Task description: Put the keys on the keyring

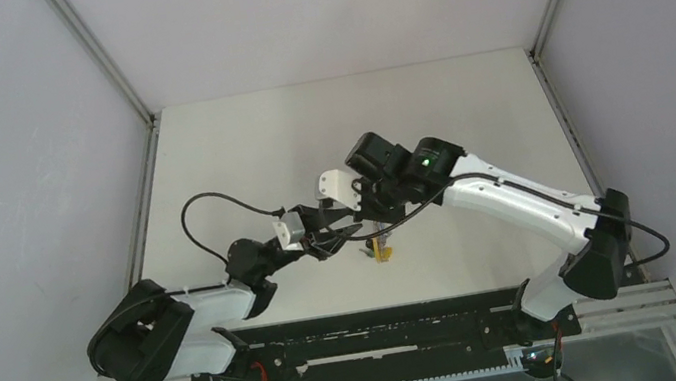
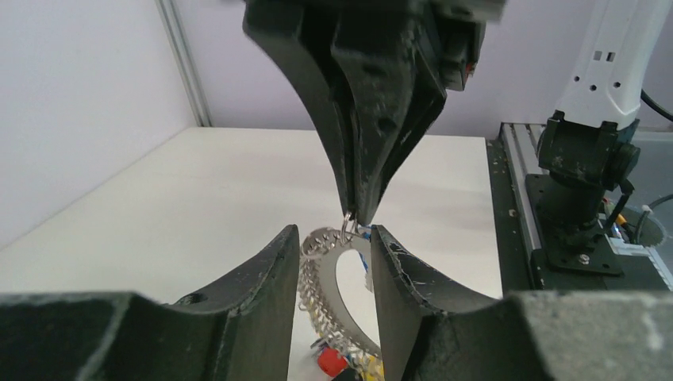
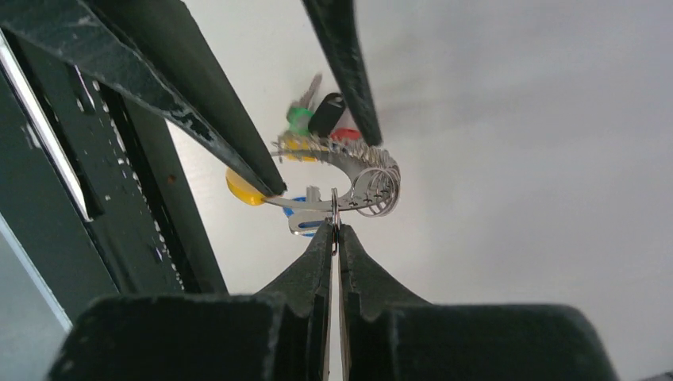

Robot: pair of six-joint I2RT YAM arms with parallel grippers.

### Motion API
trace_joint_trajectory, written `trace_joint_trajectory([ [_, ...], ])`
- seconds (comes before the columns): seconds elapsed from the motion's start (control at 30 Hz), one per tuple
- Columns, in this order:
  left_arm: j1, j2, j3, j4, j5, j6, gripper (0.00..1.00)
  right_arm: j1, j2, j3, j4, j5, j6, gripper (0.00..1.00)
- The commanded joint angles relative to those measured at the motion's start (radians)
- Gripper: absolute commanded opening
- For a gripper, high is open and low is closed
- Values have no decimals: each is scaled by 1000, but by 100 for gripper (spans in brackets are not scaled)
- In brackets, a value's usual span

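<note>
The keyring (image 2: 321, 278) is a grey toothed metal band curved into a loop, held up off the table. My left gripper (image 2: 333, 235) is part open around it, one finger on each side of the loop. Red (image 3: 345, 135), black (image 3: 327, 113), green (image 3: 299, 120), yellow (image 3: 242, 189) and blue (image 3: 305, 219) keys hang at the loop. My right gripper (image 3: 334, 225) comes down from above and is shut on a thin wire ring (image 2: 348, 228) at the top of the loop, next to the blue key. In the top view both grippers meet over the table's middle (image 1: 370, 226).
The white table (image 1: 305, 135) has grey walls on three sides. The black rail with the arm bases (image 1: 384, 325) runs along the near edge. The right arm's base (image 2: 583, 190) stands at the right of the left wrist view.
</note>
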Motion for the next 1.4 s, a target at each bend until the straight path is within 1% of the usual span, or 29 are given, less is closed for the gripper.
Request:
trace_joint_trajectory([
  [0.0,4,35,22,46,37,-20,43,35,45,81,-112,116,-46,0],
  [0.1,3,74,36,47,64,-17,42,49,70,95,-128,129,-64,0],
  [0.3,-18,138,69,47,104,-1,40,63,84,93,-129,102,-89,0],
  [0.53,-35,145,83,47,90,14,39,68,83,96,-118,62,-108,0],
  [0.9,-55,171,107,47,102,20,31,68,59,95,-93,14,-129,0],
  [1.2,-61,188,117,47,105,14,30,65,32,85,-62,-33,-134,0],
  [1.37,-62,191,118,47,116,16,27,52,-4,65,-27,-66,-139,0],
])
